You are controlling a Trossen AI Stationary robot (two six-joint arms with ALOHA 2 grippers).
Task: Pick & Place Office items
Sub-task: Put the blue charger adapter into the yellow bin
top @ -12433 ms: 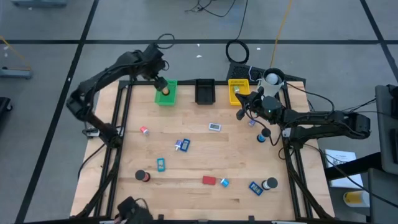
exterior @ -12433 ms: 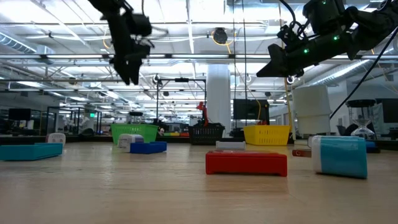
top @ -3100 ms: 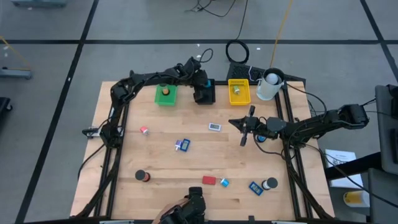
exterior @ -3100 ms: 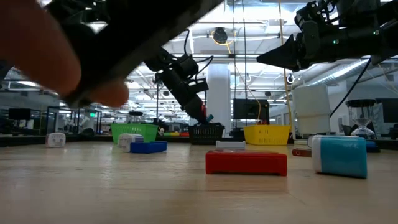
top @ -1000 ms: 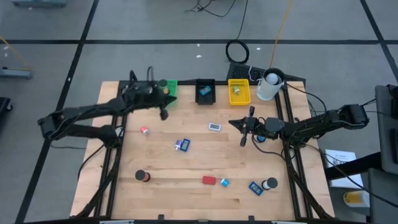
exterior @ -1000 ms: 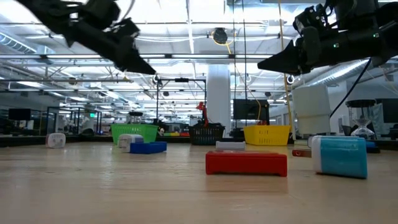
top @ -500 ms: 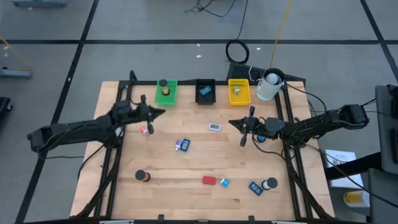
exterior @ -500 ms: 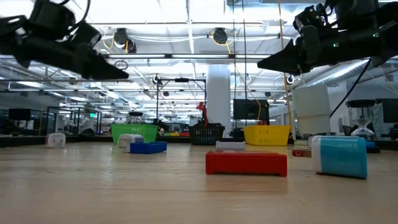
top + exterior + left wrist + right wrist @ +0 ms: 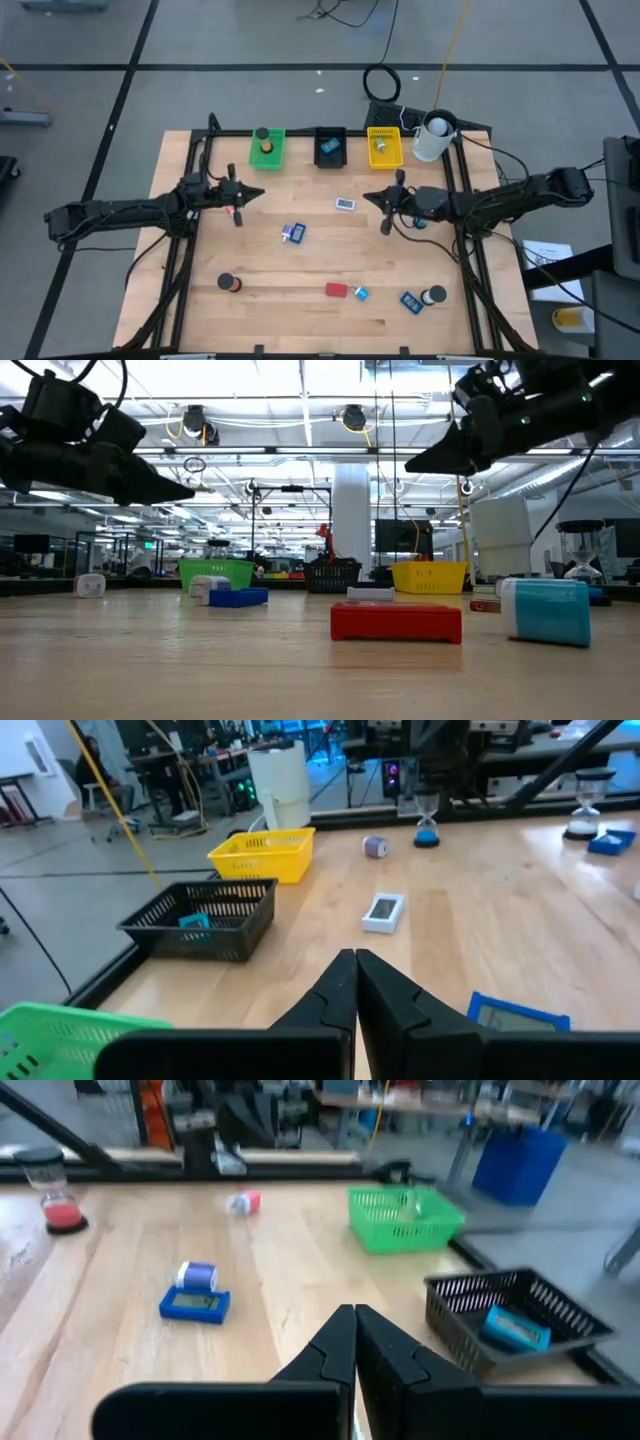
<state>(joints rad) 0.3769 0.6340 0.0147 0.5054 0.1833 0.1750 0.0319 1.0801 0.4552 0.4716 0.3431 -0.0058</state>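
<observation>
Hovering closed and empty over the pink piece (image 9: 231, 210): left gripper (image 9: 236, 197). Hanging closed and empty near the white block (image 9: 345, 204): right gripper (image 9: 385, 211).

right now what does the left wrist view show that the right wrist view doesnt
Only the left wrist view shows the yellow tray, the white cup behind it and a small white rectangular item. Only the right wrist view shows the green tray whole, a pink-and-white piece and a red-based hourglass. Both show the black tray holding a blue item, the wooden table, and that arm's own shut tool.
</observation>
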